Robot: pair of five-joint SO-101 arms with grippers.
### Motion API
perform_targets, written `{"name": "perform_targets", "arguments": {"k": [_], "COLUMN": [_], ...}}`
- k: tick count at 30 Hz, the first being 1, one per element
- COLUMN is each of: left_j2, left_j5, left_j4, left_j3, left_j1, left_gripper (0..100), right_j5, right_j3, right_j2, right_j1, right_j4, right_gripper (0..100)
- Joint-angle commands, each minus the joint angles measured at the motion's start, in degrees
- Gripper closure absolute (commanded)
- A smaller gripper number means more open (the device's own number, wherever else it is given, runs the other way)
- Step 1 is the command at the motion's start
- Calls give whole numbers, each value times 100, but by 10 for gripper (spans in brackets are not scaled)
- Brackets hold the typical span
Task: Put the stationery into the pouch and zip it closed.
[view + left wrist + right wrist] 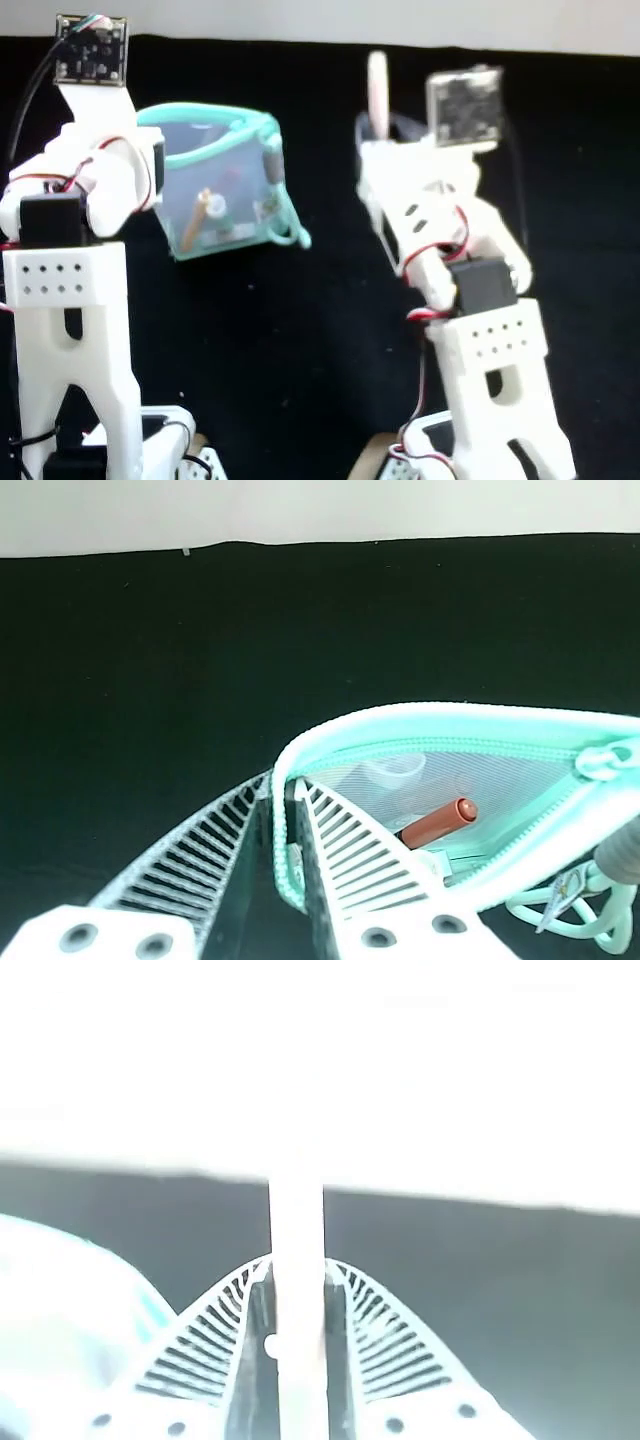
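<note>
A teal mesh pouch (225, 185) hangs above the black table with its zipper open. My left gripper (158, 175) is shut on the pouch's rim (300, 755). Inside the pouch (470, 780) lies a brown pen (437, 823), and another stick-like item (203, 215) shows through the mesh. The zipper pull (602, 762) sits at the far end of the opening. My right gripper (378, 135) is raised to the right of the pouch, shut on a pale, slim stick (377, 88) that points upward. That stick (296, 1260) stands between the right gripper's (296, 1272) fingers.
A black cloth (300, 340) covers the table, with a white wall behind it. The two arm bases (70, 340) stand at the front. A teal cord loop (565, 915) dangles from the pouch's end.
</note>
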Motion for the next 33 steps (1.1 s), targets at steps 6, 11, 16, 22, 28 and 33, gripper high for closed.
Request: {"name": "perform_targets", "arguments": {"k": [6,11,16,22,28,33], "left_j2": [145,145,145,145,145,145], "left_j5": [0,0,-9,-9,-9,-9], "left_j4": [0,0,-9,-149,-158,-158], "left_j3": [224,224,215,259,259,259], "left_j1": [119,119,119,119,119,119], "left_gripper": [994,994,994,994,994,994], "right_j5": [-642,-659,-659,-659,-624,-633], "right_j3": [-2132,-3169,-3679,-4242,-4523,-4470], "right_j2": [1235,2466,3222,3793,4040,4470], "right_j1": [-989,-1367,-1789,-1833,-1930,-2079], "right_j4": [-1015,-1024,-1068,-1138,-1138,-1341], "right_gripper": [992,992,992,992,992,992]}}
